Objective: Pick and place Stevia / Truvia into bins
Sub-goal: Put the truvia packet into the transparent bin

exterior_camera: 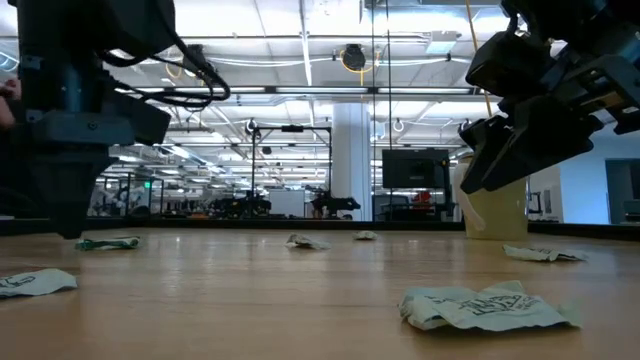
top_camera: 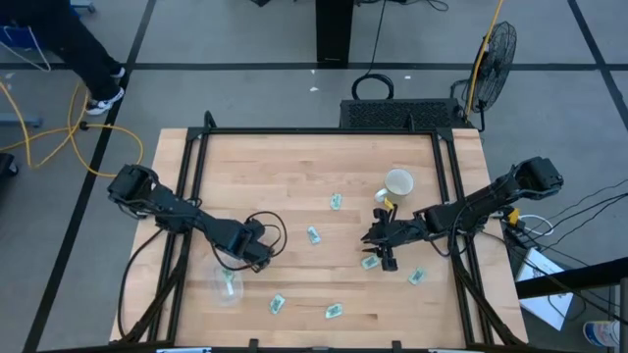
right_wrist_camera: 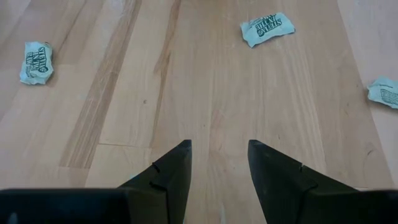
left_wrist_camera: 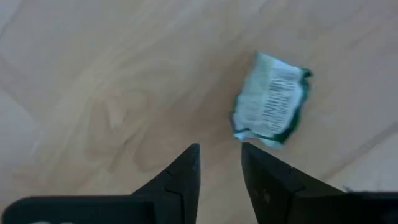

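Observation:
Several pale green and white Stevia packets lie flat on the wooden table (top_camera: 294,167), among them one (top_camera: 314,235) at mid-table, one (top_camera: 370,261) and one (top_camera: 278,304). The clear bowl (top_camera: 228,284) stands near the front left with a packet inside. My left gripper (top_camera: 261,255) hovers just right of the bowl, slightly open and empty, with a packet (left_wrist_camera: 270,106) lying ahead of its fingertips (left_wrist_camera: 219,152). My right gripper (top_camera: 381,243) hangs open and empty over bare wood (right_wrist_camera: 217,146), beside the packet at its near side. Three packets (right_wrist_camera: 267,28) (right_wrist_camera: 37,62) (right_wrist_camera: 384,92) lie farther ahead.
A cream mug (top_camera: 397,183) stands just beyond the right gripper, behind it in the low view (exterior_camera: 495,215). Black frame rails (top_camera: 191,176) run along the table's left and right sides. A crumpled packet (exterior_camera: 480,305) lies close to the near edge. A fan (top_camera: 496,49) stands off the table.

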Available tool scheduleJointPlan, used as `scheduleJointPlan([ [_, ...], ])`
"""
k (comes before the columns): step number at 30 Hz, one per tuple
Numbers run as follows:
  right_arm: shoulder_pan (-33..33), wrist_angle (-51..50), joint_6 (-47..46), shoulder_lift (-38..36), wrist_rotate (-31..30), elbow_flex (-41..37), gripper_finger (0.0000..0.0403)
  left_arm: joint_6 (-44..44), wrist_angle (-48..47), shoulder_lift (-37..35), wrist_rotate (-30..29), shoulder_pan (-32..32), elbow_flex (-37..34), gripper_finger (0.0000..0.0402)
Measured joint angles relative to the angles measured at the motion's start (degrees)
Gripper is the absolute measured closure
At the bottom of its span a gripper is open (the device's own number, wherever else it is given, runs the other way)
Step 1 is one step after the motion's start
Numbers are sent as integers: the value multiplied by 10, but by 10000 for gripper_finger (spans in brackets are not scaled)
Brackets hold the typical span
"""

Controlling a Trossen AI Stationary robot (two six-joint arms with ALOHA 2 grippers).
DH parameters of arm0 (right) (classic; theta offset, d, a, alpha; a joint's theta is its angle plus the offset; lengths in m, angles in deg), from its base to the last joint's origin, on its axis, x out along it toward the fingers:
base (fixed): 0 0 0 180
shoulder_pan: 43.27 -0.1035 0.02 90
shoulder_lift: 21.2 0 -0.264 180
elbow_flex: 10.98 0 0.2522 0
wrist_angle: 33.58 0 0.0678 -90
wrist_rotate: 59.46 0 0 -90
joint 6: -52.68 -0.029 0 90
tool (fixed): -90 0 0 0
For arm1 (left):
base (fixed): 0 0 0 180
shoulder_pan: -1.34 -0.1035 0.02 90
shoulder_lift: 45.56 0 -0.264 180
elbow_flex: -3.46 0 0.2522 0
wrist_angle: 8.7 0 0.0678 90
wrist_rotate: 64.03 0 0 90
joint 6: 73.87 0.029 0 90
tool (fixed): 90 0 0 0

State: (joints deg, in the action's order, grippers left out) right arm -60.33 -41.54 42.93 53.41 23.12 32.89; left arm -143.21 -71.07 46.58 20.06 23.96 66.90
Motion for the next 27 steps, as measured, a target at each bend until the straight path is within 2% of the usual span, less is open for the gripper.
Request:
scheduleJointPlan([
  [6,0,0,0,0,0,0,250,1,25,0,1,6,1,320],
  [11,0,0,0,0,0,0,250,2,24,0,-1,5,1,336],
  [27,0,0,0,0,0,0,250,4,27,3,-22,-2,1,323],
])
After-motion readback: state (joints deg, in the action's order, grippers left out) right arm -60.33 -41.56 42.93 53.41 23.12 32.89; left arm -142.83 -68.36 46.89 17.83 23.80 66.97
